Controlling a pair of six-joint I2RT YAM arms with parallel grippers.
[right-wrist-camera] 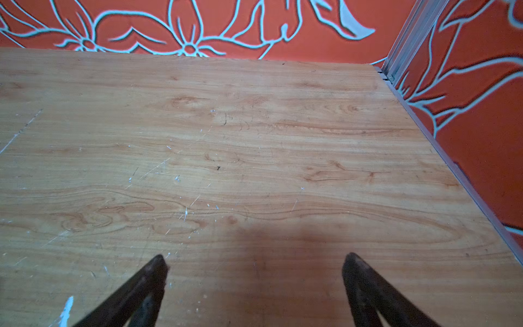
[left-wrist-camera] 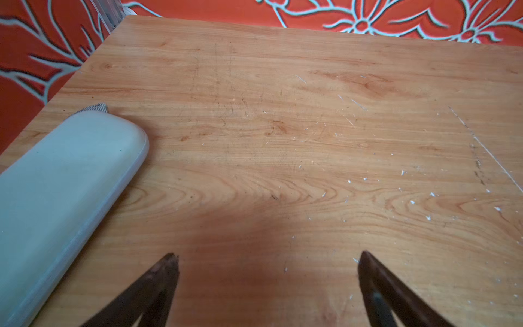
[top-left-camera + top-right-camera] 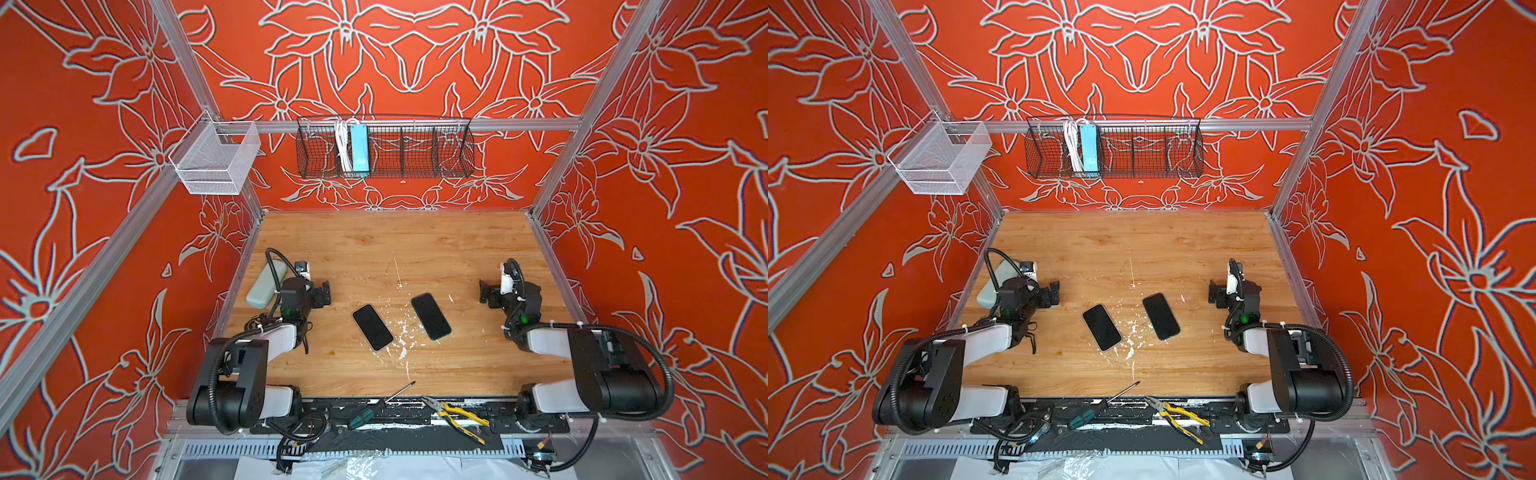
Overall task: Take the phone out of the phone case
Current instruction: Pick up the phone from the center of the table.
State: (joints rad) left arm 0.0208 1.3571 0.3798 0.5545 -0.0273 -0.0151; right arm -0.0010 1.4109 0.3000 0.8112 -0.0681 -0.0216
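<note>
Two flat black phone-shaped slabs lie side by side mid-table in both top views, one to the left (image 3: 372,327) (image 3: 1102,327) and one to the right (image 3: 431,316) (image 3: 1161,316). I cannot tell which is the phone and which the phone case, or whether either holds the other. My left gripper (image 3: 323,293) (image 2: 267,256) hovers open left of them, over bare wood. At the right my right gripper (image 3: 483,293) (image 1: 253,259) is open too, with nothing between its fingers. Neither wrist view shows the slabs.
A grey-green oblong pouch (image 3: 266,285) (image 2: 65,184) lies by the left arm at the table's left edge. A screwdriver (image 3: 374,409) and yellow-handled pliers (image 3: 457,415) rest on the front rail. A black wire basket (image 3: 436,149) and a white mesh basket (image 3: 216,160) hang on the frame.
</note>
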